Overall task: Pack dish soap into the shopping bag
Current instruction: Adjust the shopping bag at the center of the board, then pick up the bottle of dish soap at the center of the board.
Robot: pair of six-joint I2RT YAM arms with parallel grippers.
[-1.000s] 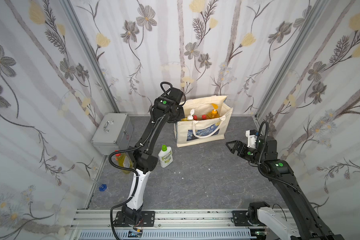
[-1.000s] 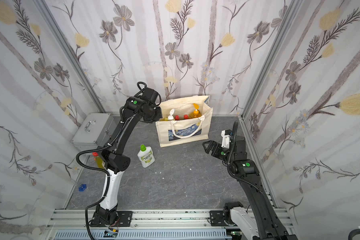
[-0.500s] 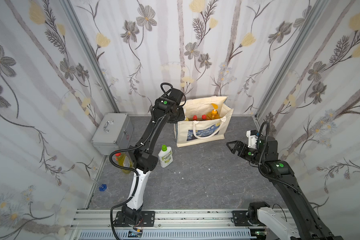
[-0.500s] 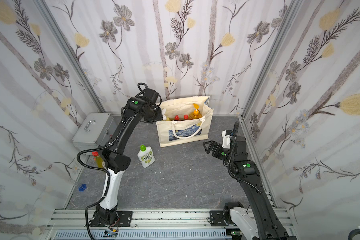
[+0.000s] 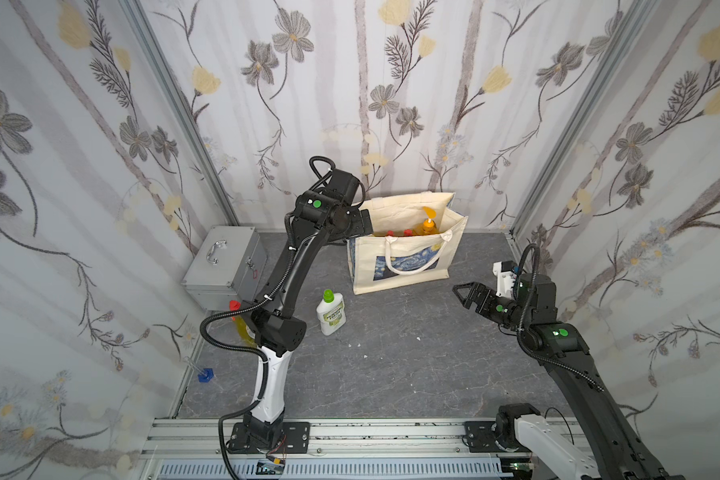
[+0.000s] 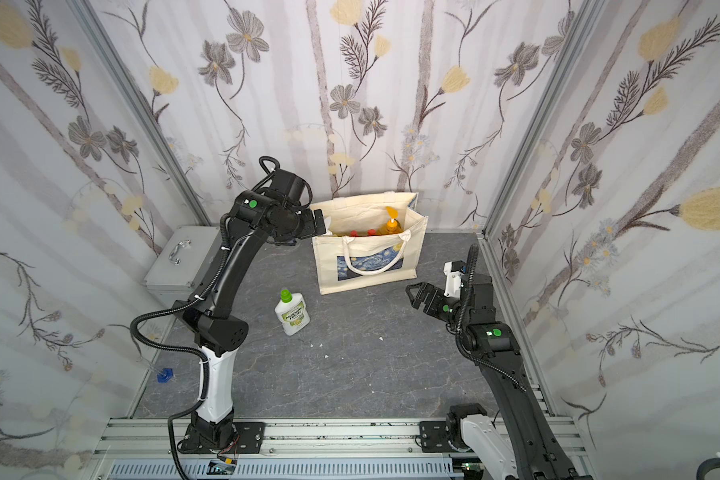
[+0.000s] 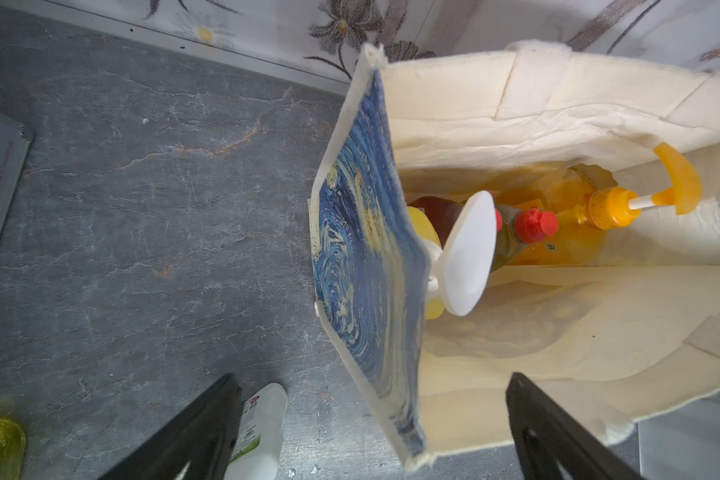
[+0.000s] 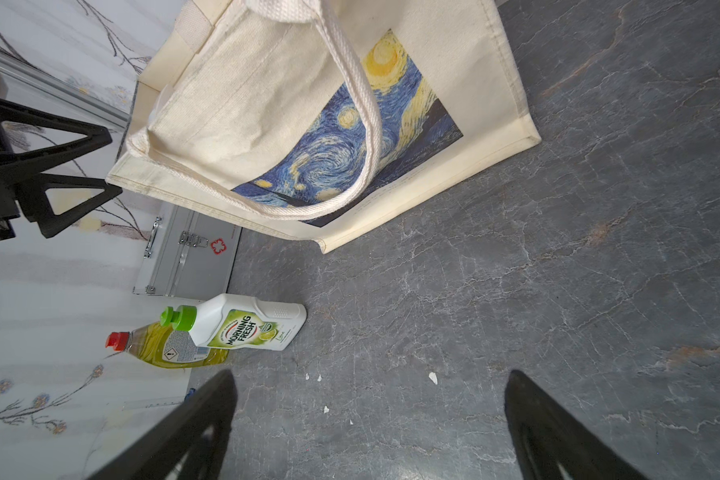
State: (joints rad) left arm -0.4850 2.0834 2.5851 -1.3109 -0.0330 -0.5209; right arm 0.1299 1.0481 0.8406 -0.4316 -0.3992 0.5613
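Taking the middle of the grey floor in a top view as the dial, the starry-night tote bag (image 5: pixel 404 266) stands at 12 o'clock against the back wall. The left gripper (image 5: pixel 364 222) hangs over its 9 o'clock end, jaws spread wide and holding nothing. In the left wrist view the printed end panel runs between the two fingers (image 7: pixel 208 415), so one sits outside the bag and one over its mouth.

Four soaps are inside: the yellow white-pump bottle (image 7: pixel 468 253), a dark red one, a red-capped bottle (image 7: pixel 535 224) and the orange pump bottle (image 7: pixel 612 208). Two remain out: the white Morning Fresh bottle (image 5: pixel 331 313), upright near 9 o'clock, and a yellow-green bottle (image 8: pixel 175 349) beyond it by the silver case (image 5: pixel 225 266).

The drop looks complete, so the arm should rise straight up until both fingers clear the rim, then swing. A sideways exit would likely drag the panel. The right gripper (image 5: pixel 464 295) idles wide open at 3 o'clock.
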